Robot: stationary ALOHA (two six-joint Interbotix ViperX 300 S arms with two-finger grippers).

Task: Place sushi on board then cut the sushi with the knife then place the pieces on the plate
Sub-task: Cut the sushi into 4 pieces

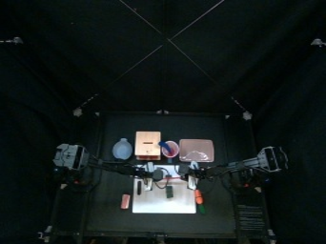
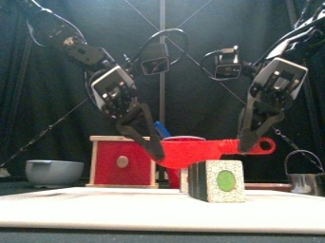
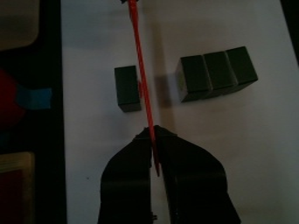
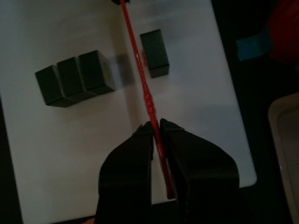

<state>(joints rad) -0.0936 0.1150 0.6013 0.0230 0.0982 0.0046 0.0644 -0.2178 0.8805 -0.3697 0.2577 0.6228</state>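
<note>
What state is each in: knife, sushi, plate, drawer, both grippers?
Knife: gripped at both ends.
Sushi: three blocks joined, one piece split off.
Plate: empty.
Drawer: shut.
Left gripper: shut on knife.
Right gripper: shut on knife.

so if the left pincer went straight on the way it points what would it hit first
Probably the white board, in the gap between the single sushi piece and the rest of the roll, under the red knife the left pincer grips; depth is unclear.
</note>
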